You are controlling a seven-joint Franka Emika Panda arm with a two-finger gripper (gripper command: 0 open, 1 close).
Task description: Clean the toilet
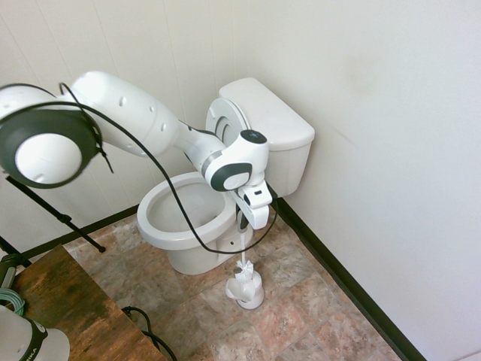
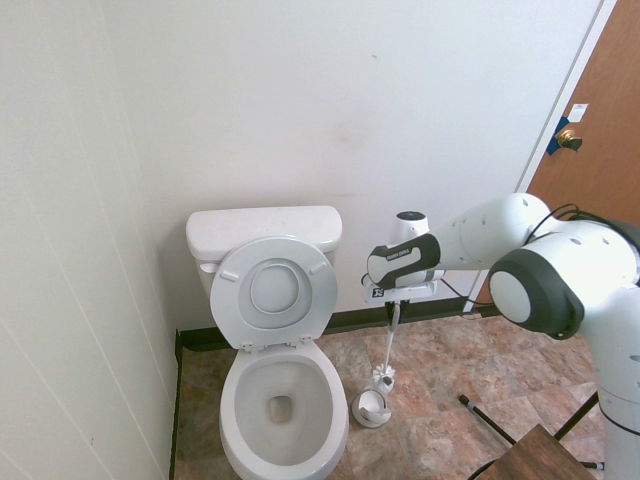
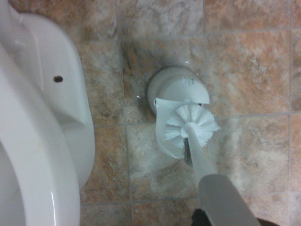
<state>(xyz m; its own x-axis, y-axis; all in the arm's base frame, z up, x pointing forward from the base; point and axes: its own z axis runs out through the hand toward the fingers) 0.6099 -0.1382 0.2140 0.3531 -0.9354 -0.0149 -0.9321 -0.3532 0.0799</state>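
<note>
Toilet stands at the left against the far wall, seat and lid up. Right of it, the claw is clamped on the toilet brush, its head just above the brush holder. Next: swing leftward over the bowl and lower carefully.

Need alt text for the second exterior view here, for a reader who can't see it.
A white robot arm's gripper holds a thin-handled white toilet brush upright, bristles just above its small white floor holder. Beside it stands a white porcelain toilet, seat and lid raised against the tank, on brown stone-pattern tiles.
</note>
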